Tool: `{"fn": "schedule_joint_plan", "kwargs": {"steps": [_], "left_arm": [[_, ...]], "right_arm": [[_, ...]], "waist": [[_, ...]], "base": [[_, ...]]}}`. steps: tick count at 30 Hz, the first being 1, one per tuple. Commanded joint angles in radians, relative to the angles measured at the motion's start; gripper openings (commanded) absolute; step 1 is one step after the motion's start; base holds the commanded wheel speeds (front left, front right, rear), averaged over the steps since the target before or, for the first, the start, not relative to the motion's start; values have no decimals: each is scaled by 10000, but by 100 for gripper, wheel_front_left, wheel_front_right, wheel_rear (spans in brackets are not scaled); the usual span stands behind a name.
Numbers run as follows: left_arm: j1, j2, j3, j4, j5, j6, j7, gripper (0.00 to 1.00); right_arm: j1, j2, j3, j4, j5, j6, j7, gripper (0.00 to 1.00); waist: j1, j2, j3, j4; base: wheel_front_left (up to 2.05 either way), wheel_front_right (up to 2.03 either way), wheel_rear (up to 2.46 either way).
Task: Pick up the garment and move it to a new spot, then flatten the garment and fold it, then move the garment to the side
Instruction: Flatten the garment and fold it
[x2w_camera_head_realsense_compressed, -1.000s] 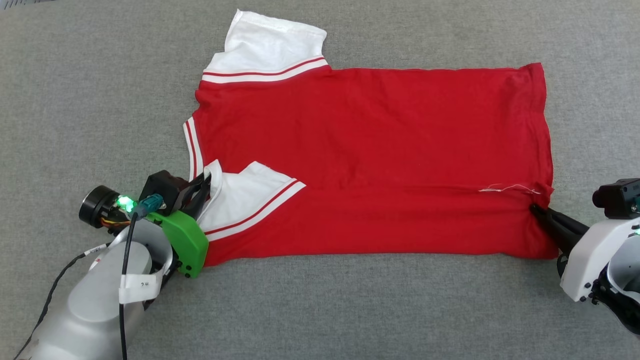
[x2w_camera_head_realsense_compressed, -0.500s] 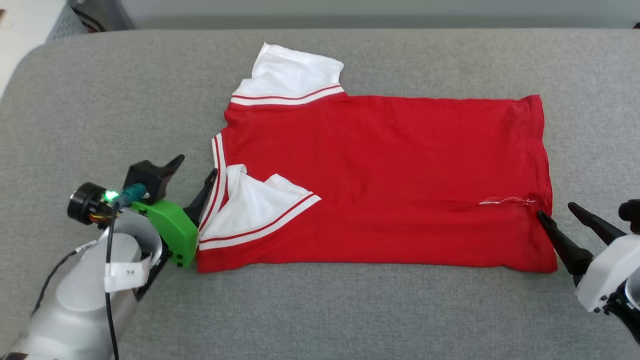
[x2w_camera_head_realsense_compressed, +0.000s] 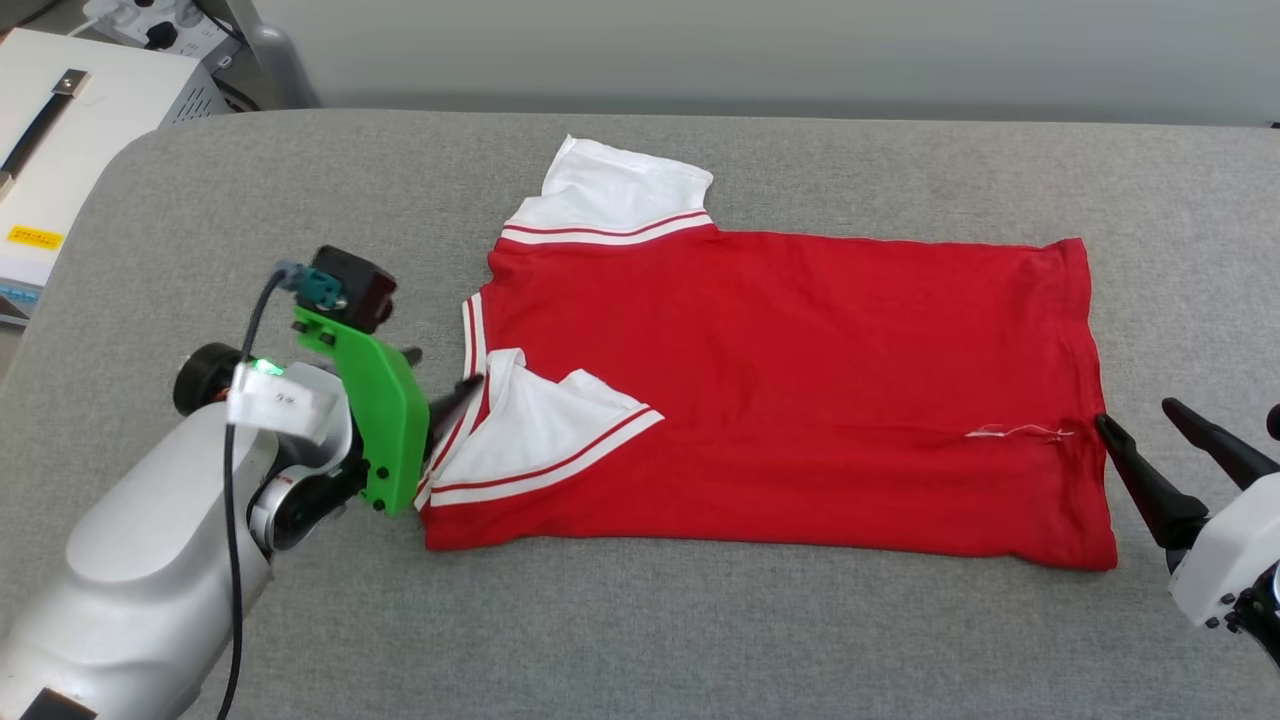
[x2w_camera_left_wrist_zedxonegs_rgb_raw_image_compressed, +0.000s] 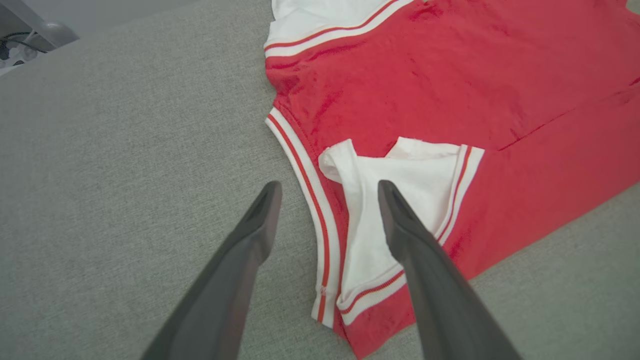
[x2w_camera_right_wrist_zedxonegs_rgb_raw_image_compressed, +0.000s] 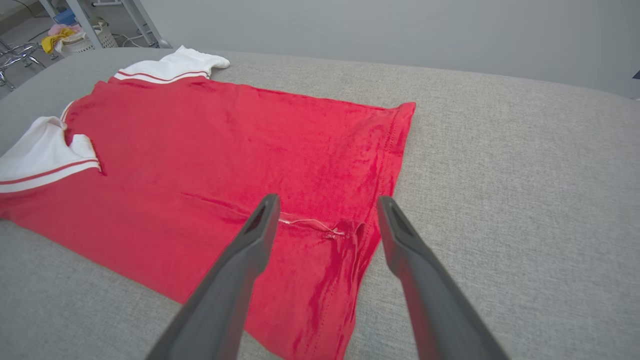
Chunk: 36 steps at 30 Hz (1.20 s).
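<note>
Red shirt (x2w_camera_head_realsense_compressed: 800, 350) with white sleeves, spread lengthwise across the middle of the grey padded worktop (x2w_camera_head_realsense_compressed: 700, 620), neck end toward the robot's left, hem (x2w_camera_head_realsense_compressed: 1088, 330) toward its right. Near long side turned over onto the body, giving a straight crease (x2w_camera_head_realsense_compressed: 800, 440) along the length. With that flap, near sleeve (x2w_camera_head_realsense_compressed: 545, 435) carried inward and lying on the red cloth, striped cuff slanting across. Far sleeve (x2w_camera_head_realsense_compressed: 620, 190) not yet tucked, projecting past the far edge. Printed lettering not visible, presumably face down.

Left fingers (x2w_camera_left_wrist_zedxonegs_rgb_raw_image_compressed: 250, 245) spread wide and holding nothing, poised at the neck end astride the striped neck band (x2w_camera_left_wrist_zedxonegs_rgb_raw_image_compressed: 305, 165), one over bare worktop, the other over the folded-in sleeve. Right fingers (x2w_camera_head_realsense_compressed: 1140, 478) equally wide apart and empty, at the near hem corner beside a loose white thread (x2w_camera_head_realsense_compressed: 1015, 432), one over the cloth edge, the other over bare worktop. Stations at opposite ends of the same flap suited to handling a long soft edge from both ends at once, keeping it taut and the crease straight.

Judged stage: first lengthwise fold laid. Probably next: far side and far sleeve, then a crosswise fold and the shift aside. Likely hazard: limp knit sagging, or the tucked sleeve slipping out, if lifted from one end only.
</note>
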Motion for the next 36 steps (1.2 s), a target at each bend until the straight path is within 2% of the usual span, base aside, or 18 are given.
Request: {"fn": "schedule_joint_plan", "kwargs": {"steps": [1, 4, 8, 17, 27, 28, 29, 36], "left_arm": [[-226, 91, -110, -165, -331, -29, 621, 100], [-242, 321, -466, -524, -881, -29, 2090, 100], [-177, 627, -913, -790, -1060, -30, 3052, 100], [97, 882, -1215, -71, -923, -2, 3211, 100], [488, 712, -1722, 504, -1180, -23, 3260, 100], [499, 720, -1766, 473, -1190, -25, 3196, 21], [501, 737, -1771, 444, -1208, -26, 3056, 0], [359, 1023, -1852, 106, -844, -28, 1846, 0]], "right_arm": [[161, 98, -79, -59, -92, -4, 78, 100], [172, 236, -109, -128, -163, -4, 210, 100], [86, 363, -68, -158, -226, -4, 295, 100], [-218, 505, 181, -102, -257, -4, 325, 100], [-609, 523, 484, 71, -202, -4, 228, 100], [-644, 504, 490, 86, -191, -4, 235, 100], [-688, 459, 487, 94, -187, -4, 244, 100], [-955, -181, 338, -240, -207, -4, 642, 100]], "waist": [[0, 0, 5, -13], [0, 0, 47, -80], [0, 0, 168, -237], [0, 0, 683, -558], [0, 0, 1068, -723], [0, 0, 1066, -721], [0, 0, 1056, -709], [0, 0, 811, -606]], "base": [[0, 0, 0], [0, 0, 0], [0, 0, 0], [0, 0, 0], [0, 0, 0], [0, 0, 0], [0, 0, 0], [0, 0, 0]]}}
